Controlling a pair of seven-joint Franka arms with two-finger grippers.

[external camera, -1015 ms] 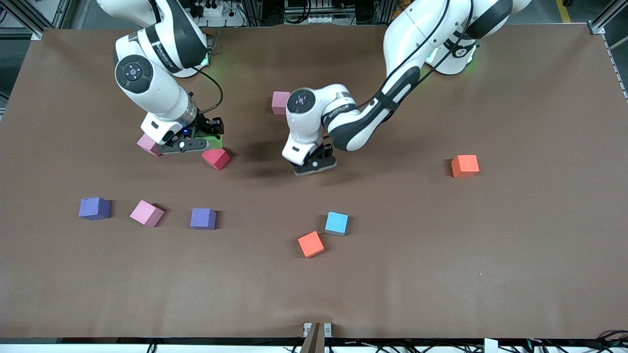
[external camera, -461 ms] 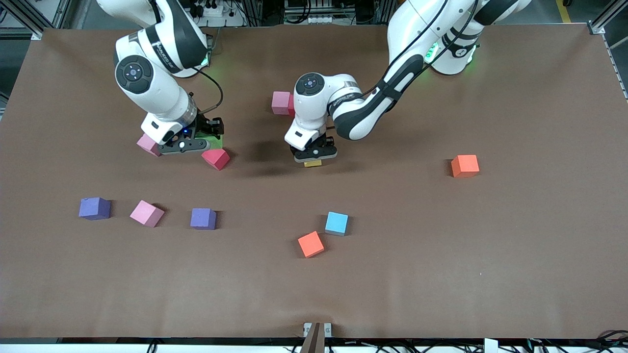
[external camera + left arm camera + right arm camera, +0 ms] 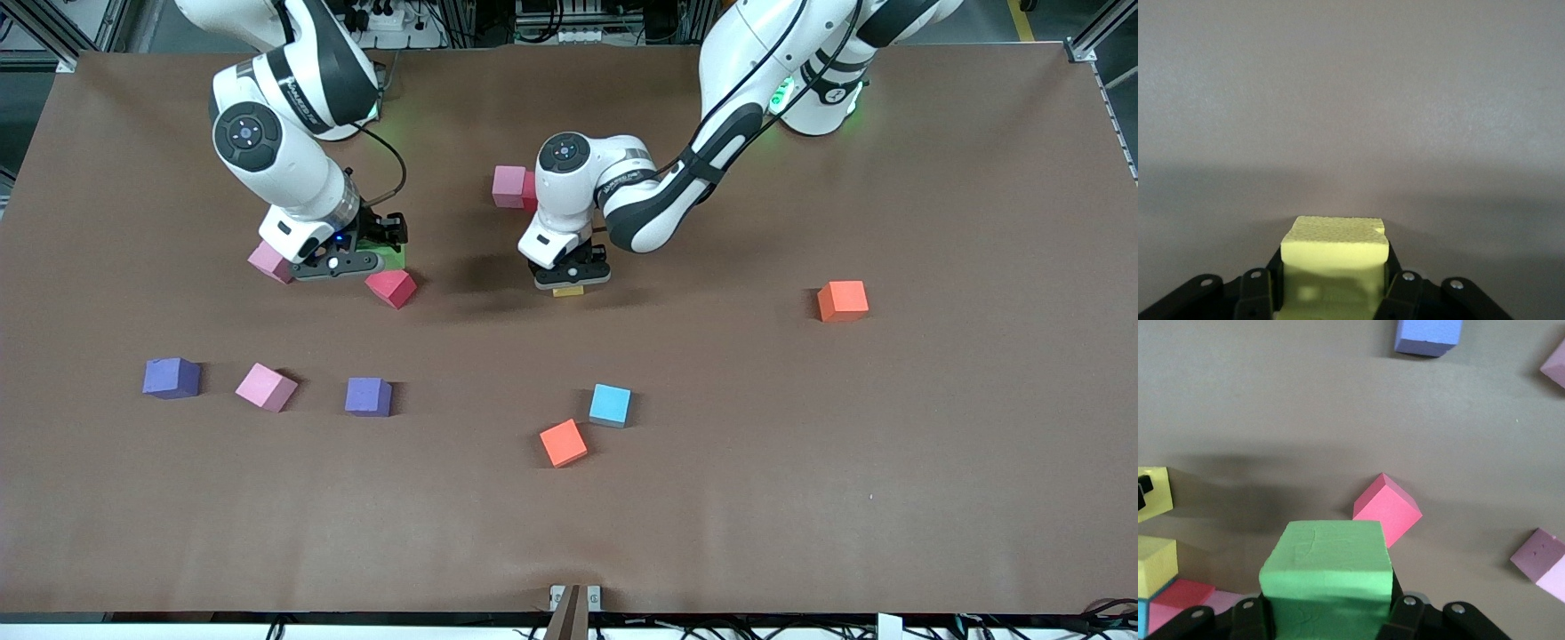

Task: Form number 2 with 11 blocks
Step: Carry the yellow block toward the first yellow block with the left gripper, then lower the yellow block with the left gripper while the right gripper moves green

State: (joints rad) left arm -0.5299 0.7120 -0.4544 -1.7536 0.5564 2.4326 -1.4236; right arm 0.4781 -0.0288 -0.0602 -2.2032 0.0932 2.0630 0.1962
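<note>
Now my left gripper (image 3: 1335, 303) is clamping a yellow block (image 3: 1335, 257) just over the table (image 3: 800, 444); my right gripper (image 3: 1328, 620) is gripping a matte green block (image 3: 1328, 577), high above the table.

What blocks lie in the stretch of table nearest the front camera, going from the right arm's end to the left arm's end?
end purple block → pink block → second purple block → orange block → light blue block
</note>
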